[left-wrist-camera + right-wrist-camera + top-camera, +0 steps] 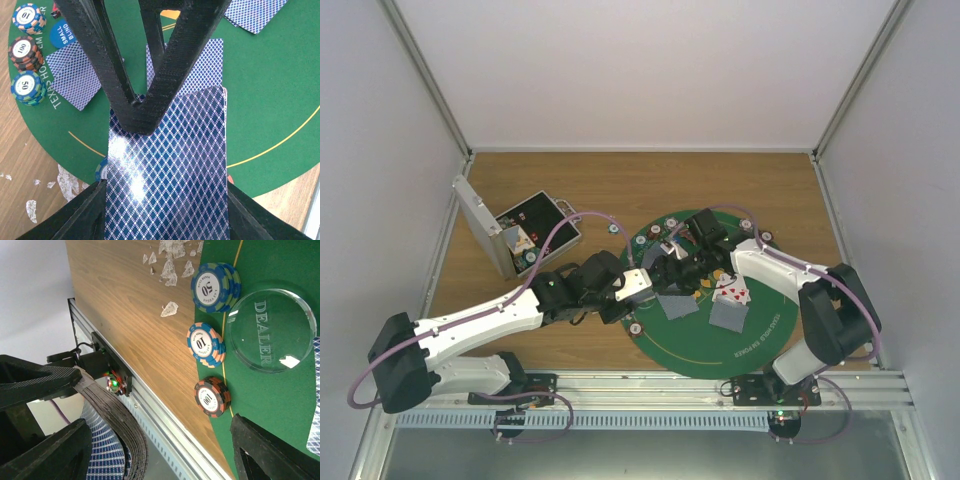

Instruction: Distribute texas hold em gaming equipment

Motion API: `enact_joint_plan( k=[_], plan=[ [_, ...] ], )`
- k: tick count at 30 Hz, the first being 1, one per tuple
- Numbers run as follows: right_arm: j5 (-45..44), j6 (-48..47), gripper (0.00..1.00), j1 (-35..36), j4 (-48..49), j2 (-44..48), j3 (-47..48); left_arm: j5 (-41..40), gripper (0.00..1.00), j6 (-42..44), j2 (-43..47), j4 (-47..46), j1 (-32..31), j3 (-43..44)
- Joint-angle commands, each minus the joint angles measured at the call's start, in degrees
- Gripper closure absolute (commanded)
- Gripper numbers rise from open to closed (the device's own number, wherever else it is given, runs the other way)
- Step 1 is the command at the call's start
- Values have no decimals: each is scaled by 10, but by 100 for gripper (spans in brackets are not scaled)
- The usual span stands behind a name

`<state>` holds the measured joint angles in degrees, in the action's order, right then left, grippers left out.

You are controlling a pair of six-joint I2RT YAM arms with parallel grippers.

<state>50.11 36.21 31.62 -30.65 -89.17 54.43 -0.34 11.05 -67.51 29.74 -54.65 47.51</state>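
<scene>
A blue-backed card deck (167,170) is clenched in the left claw (167,216), seemingly offered for dealing to the released right claw (157,436).

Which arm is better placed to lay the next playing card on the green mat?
Right. The left gripper is shut on a blue-diamond-backed playing card deck right over the round green felt mat; the right gripper stands open.

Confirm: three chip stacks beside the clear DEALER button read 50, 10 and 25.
Not quite. The third stack reads 100, not 25, as the right wrist view shows. The 50 stack and 10 stack do sit beside the DEALER button.
</scene>
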Motion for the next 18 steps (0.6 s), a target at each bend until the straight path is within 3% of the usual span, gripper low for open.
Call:
enact_joint_plan(
  k=[1,18],
  plan=[
    [16,-14,24,8,-5,-8,10,-2,44,-2,8,-35,-5,-5],
    [78,5,33,13,34,-21,18,-18,45,-9,5,-41,-5,-9]
  ],
)
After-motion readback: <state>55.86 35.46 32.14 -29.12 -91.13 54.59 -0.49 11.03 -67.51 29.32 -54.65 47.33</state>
